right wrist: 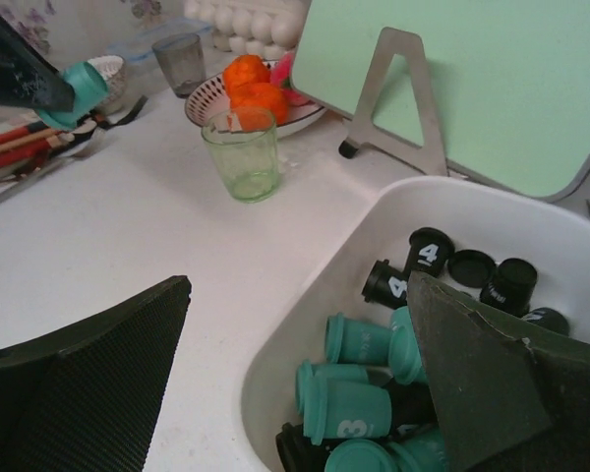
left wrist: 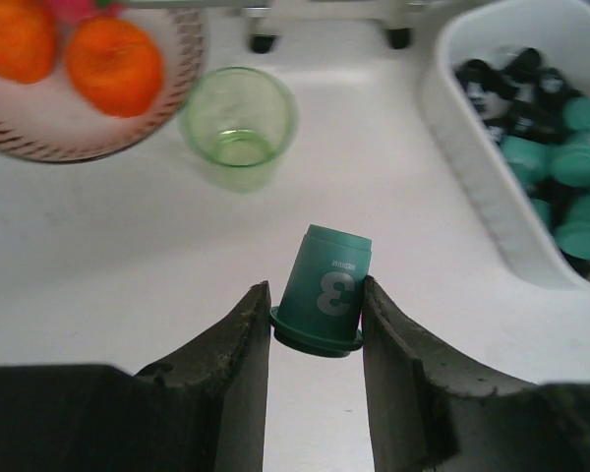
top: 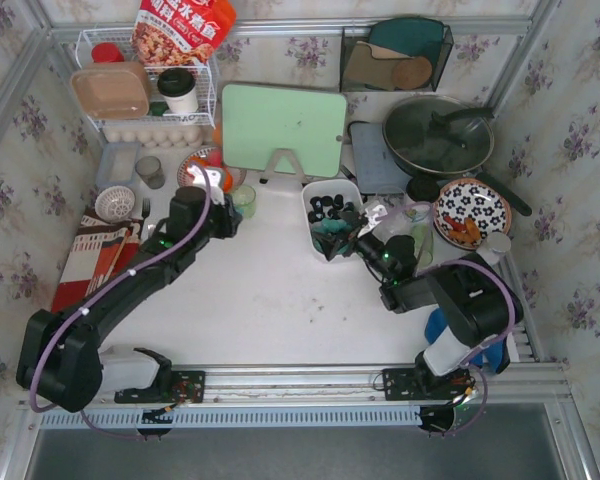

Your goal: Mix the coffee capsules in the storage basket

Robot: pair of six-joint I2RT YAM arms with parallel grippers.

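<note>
1. Many coffee capsules (right wrist: 359, 408), black and teal, lie heaped in the white storage basket (right wrist: 275, 364) near the middle of the table (top: 270, 290).
2. 1 more teal capsule (left wrist: 326, 280), marked 3, is outside the basket to its left, clamped in the left gripper (left wrist: 315, 290) above the tabletop.
3. Wide apart stand the jaws of the right gripper (right wrist: 300, 285), astride the basket's near wall, gripping nothing.
4. Just beyond the held capsule stand a green glass (left wrist: 238, 123) and a plate (left wrist: 79, 147) with 2 oranges (left wrist: 113, 64).

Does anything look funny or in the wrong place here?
One teal capsule is away from the rest: the left gripper pinches it above the table, near the green glass, while the other capsules lie jumbled in the white basket. Nothing looks spilled or broken.
</note>
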